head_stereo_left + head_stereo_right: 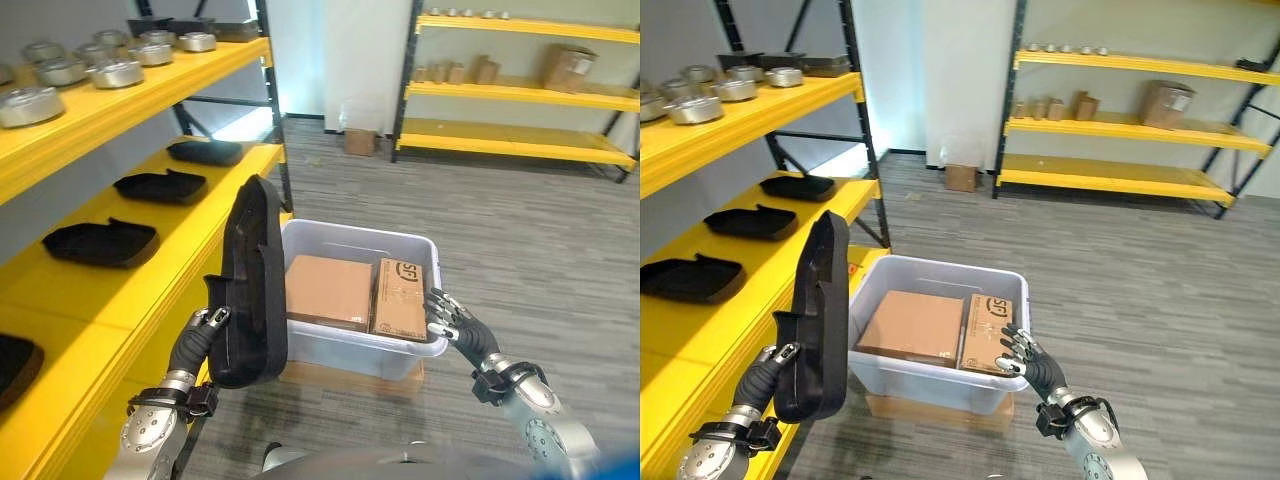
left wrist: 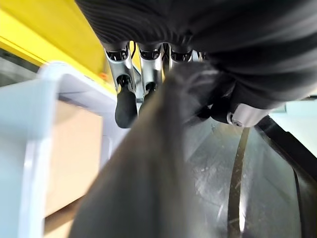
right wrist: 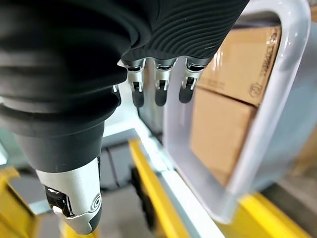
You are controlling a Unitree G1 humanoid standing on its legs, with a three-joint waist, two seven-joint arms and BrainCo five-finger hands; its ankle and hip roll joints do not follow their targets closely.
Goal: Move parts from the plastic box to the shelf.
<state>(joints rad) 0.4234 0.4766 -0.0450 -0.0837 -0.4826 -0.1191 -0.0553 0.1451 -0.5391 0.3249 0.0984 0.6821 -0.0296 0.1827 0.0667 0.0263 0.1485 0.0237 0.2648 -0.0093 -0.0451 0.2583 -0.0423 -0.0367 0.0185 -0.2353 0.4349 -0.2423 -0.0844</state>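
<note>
On the far left, the yellow shelf (image 1: 150,290) already carries a row of black parts (image 1: 100,243) lying flat on the middle tier, with metal round parts (image 1: 115,72) on the tier above. Just right of that, my left hand (image 1: 205,333) is closed round the lower end of another black part (image 1: 252,285), fingers and thumb pinching it; the left wrist view shows dark fingertips (image 2: 125,106) against its edge. The part stands upright on end, clear of the plastic box (image 1: 360,290) and right beside the shelf edge, not yet on it. My read on handling: it looks like a stiff moulded shell, probably light for its size, smooth-ish surface, so slip is the risk, not breakage. Held low with most of its length above the hand, it will want to tip; a grip nearer the middle would be steadier, but I'd keep this hold and lay it down flat on the bare stretch of the middle tier. Further right, the box sits on a brown carton with two cardboard boxes (image 1: 330,290) inside. On the right, my right hand (image 1: 450,318) is at the box's near-right rim, fingers loosely spread and relaxed, holding nothing; I can't tell whether it touches the rim.
</note>
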